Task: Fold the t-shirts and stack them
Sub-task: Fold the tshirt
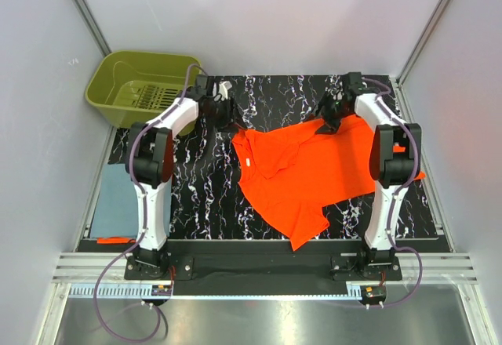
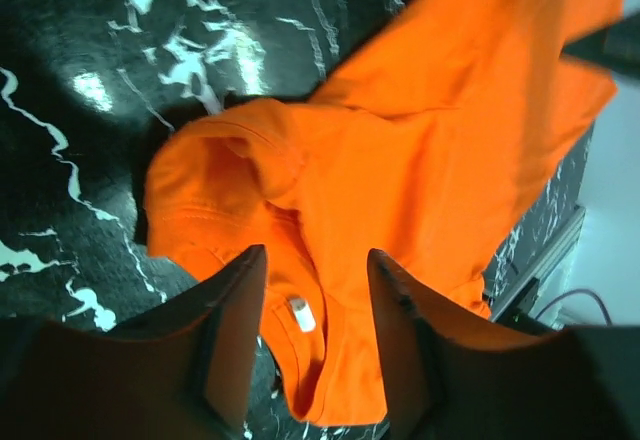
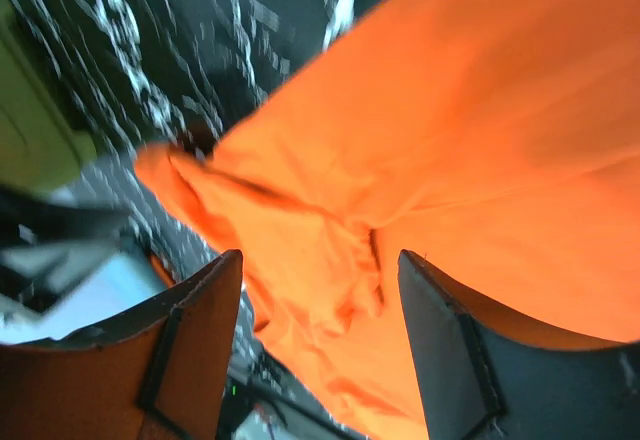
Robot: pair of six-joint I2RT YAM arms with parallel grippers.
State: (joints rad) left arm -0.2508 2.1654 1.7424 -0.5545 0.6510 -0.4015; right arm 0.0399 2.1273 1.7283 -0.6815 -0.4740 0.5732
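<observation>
A bright orange t-shirt (image 1: 306, 168) lies rumpled and unfolded on the black marbled mat (image 1: 196, 196), right of centre. My left gripper (image 1: 230, 116) hovers at its far left corner. In the left wrist view that gripper (image 2: 318, 300) is open above the collar, where a white label (image 2: 300, 313) shows between the fingers. My right gripper (image 1: 331, 119) is over the shirt's far edge. Seen from the right wrist, it (image 3: 320, 290) stands open over bunched orange cloth (image 3: 470, 120). A blue-grey t-shirt (image 1: 118, 200) lies folded flat on the mat's near left corner.
An olive-green basket (image 1: 100, 92) stands at the far left corner, just left of the left gripper. White walls close in the table on three sides. Both arm bases sit on the rail at the near edge.
</observation>
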